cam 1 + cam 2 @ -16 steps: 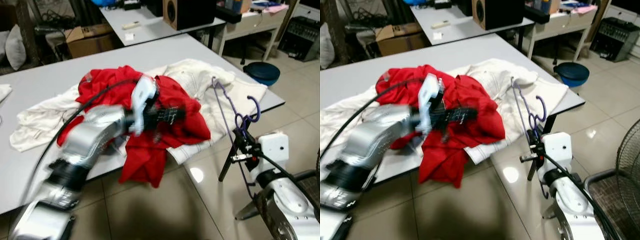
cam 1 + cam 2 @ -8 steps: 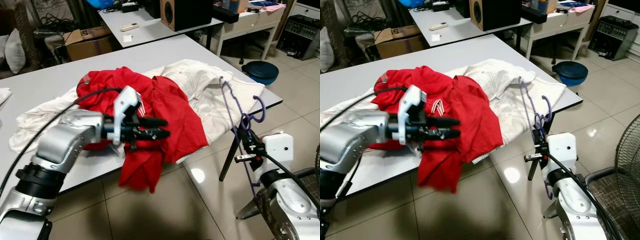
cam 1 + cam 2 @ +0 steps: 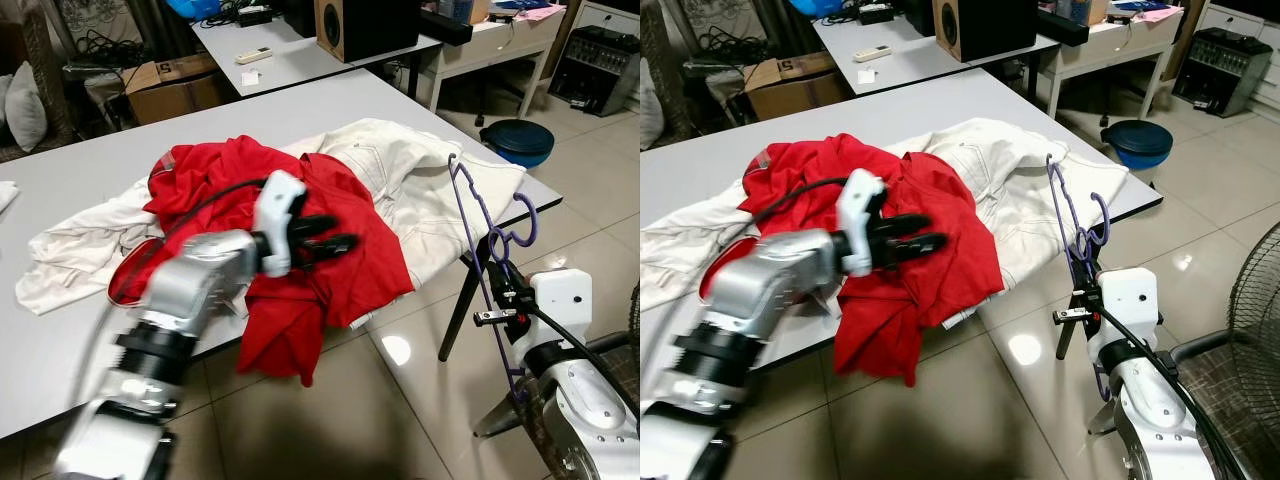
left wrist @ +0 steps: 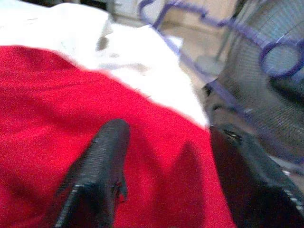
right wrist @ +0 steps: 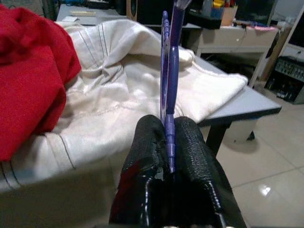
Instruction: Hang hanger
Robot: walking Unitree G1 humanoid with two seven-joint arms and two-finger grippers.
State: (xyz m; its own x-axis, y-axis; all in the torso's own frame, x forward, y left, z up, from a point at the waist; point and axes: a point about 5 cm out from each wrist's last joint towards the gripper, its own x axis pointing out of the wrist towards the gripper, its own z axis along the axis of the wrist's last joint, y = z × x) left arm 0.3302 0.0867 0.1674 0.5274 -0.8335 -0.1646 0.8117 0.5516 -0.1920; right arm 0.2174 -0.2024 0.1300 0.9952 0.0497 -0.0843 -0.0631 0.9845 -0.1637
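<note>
While its fingers part wide, left gripper (image 3: pixel 340 236) hovers over red shirt (image 3: pixel 345 262) at table's (image 3: pixel 80 170) front edge | right gripper (image 5: pixel 167 142) pinches purple hanger (image 3: pixel 487 235), upright off table's right corner | white clothes (image 3: pixel 420 190) under shirt

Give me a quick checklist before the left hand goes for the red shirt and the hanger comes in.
1. Right hand shut on the purple hanger: ok.
2. Left hand open, fingers apart: ok.
3. Left hand over the red shirt: ok; contact: cannot tell.
4. Red shirt separate from the white garment beneath: not ok, it overlaps it.
5. Shirt's neck opening visible for the hanger: cannot tell, it's bunched.
6. Hanger clear of the table edge: ok.
</note>
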